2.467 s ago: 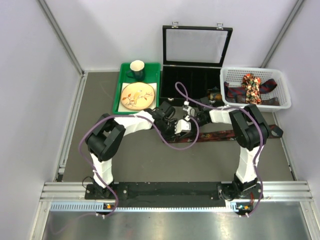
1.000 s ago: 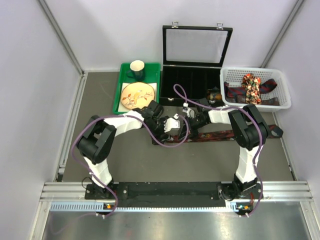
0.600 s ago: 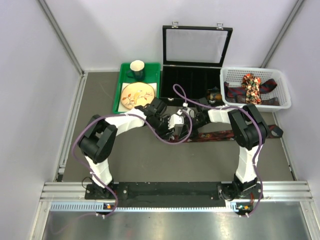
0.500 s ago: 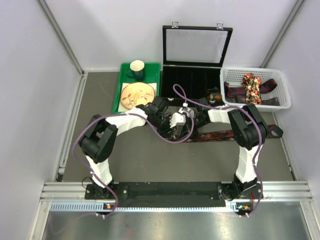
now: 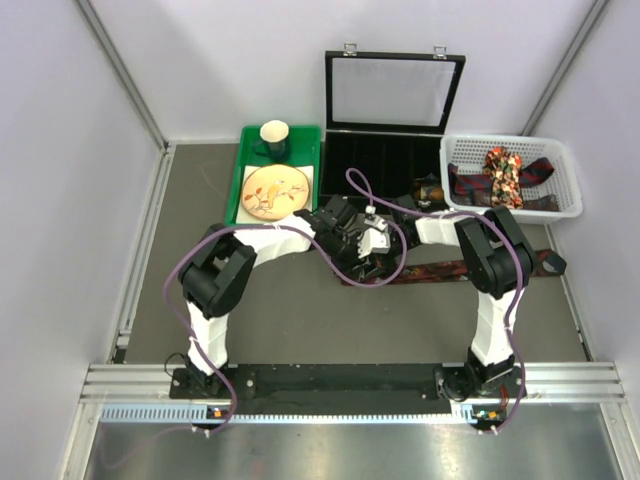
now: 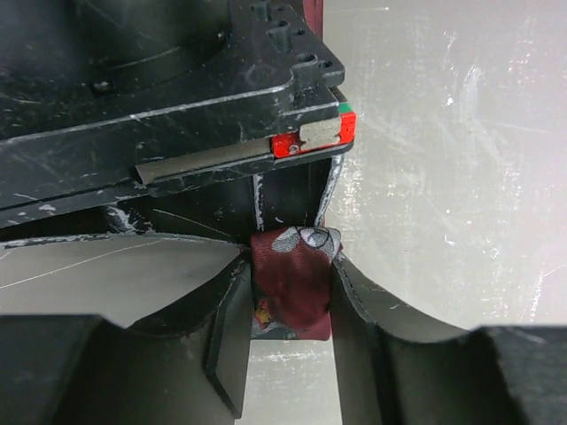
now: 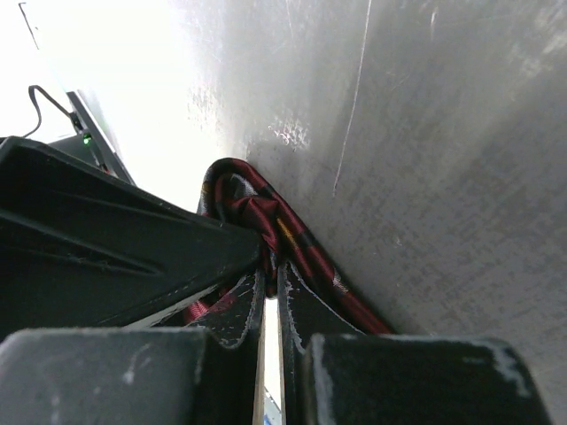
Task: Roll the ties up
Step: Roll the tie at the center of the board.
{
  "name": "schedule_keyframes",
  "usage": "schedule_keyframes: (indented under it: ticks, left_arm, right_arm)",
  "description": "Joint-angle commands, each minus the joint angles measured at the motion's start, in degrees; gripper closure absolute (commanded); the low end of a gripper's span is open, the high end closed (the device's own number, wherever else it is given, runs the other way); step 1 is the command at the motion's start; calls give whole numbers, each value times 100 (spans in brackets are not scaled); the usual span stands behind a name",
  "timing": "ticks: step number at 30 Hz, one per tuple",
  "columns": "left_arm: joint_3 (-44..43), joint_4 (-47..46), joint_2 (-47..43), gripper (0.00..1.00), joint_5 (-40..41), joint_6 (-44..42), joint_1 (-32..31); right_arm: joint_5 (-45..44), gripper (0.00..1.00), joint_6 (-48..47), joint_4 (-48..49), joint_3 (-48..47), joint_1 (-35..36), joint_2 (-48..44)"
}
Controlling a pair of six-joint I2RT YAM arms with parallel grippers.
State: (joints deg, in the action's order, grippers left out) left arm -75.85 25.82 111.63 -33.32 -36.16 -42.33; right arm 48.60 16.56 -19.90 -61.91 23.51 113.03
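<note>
Left hand [image 6: 291, 297] clamped on the folded end of maroon tie [image 6: 292, 279]. Right hand [image 7: 270, 297] has its fingers nearly together, nipping the same tie at its fold. Versus a second ago, left hand sits further right, close against right hand, and the tie's left end lies about where it was on worktop [image 5: 280, 320]. Other ties [image 5: 503, 175] lie in white basket [image 5: 565, 165].

You see a dark maroon fabric necktie [image 6: 292, 288] with small pale motifs. Another fabric tie [image 5: 502, 172] is red-orange floral.
</note>
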Motion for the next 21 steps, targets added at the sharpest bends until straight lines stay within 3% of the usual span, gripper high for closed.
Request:
schedule_keyframes:
  ticks: [1,7,11,15,21]
  left_arm:
    - [-70,265,271,57,457,-346,-65]
    - [45,713,446,59,836,-637,-127]
    - [-69,863,622,67,1003,-603,-153]
    - [-131,1117,684,72,1152,-786,-153]
    - [-70,1276,710,76,1205,-840,-153]
  right_arm:
    - [-597,100,-232,-32,39,40,167]
    - [-211,100,-127,197,170,5,-36]
    - [175,100,-38,268,214,-74,-132]
    - [352,84,-170,14,215,-267,-562]
    - [633,73,-399,-487,153,-540,-870]
